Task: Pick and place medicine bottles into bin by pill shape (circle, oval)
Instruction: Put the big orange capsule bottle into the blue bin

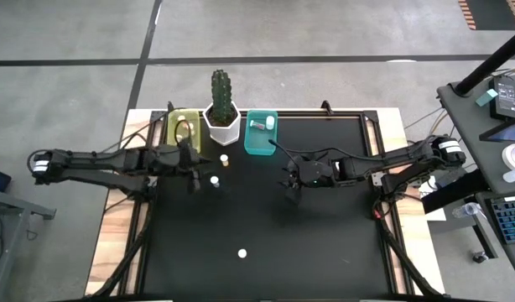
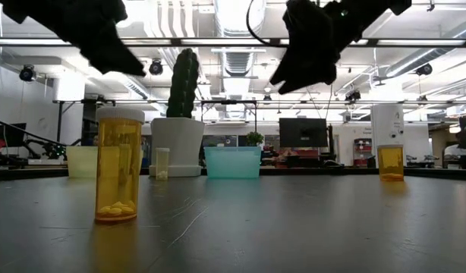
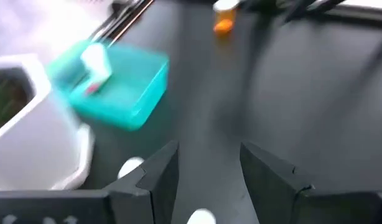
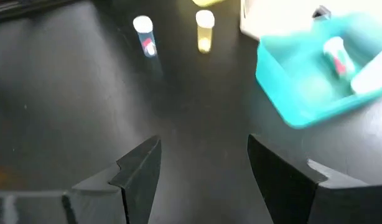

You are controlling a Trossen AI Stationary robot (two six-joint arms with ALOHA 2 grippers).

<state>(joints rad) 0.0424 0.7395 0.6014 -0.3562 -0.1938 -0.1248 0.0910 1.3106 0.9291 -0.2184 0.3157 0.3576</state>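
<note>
Three medicine bottles stand upright on the black table: one (image 1: 225,158) in front of the pot, one (image 1: 214,180) beside my left gripper, and an orange one (image 1: 241,252) near the front edge, large in the low view (image 2: 118,167). Another orange bottle (image 2: 390,161) stands far to the right in the low view. More bottles lie in the teal bin (image 1: 260,132). My left gripper (image 1: 195,174) is open and empty, lifted above the table beside the middle bottle, whose cap (image 3: 202,218) shows between its fingers. My right gripper (image 1: 289,186) is open and empty, lifted near the table's centre (image 4: 203,174).
A yellow-green bin (image 1: 184,130) stands at the far edge, left of a white hexagonal pot (image 1: 221,117) with a cactus; the teal bin is to the pot's right. Wooden table edges and a metal frame border the black mat. A desk with gear stands at the right.
</note>
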